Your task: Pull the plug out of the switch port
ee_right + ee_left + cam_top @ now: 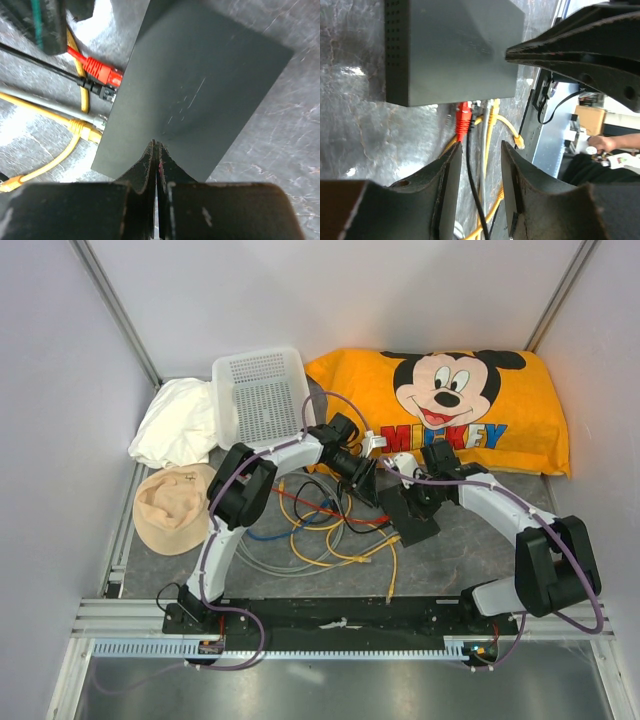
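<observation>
The left jaws are held open, empty, astride cables (pixel 471 170) just short of the red plug (pixel 463 118) (seated in the black box (pixel 455 50)), the right jaws shut atop that box.

A robot lab test cell: white panel walls (pixel 330 290) in aluminium framing (pixel 115 305)

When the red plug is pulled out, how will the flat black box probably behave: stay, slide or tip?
It probably slides: the black box looks thin and light and lies flat on the table. Tipping seems unlikely, since it is low and wide. The shut right gripper at its edge may help to hold it.
</observation>
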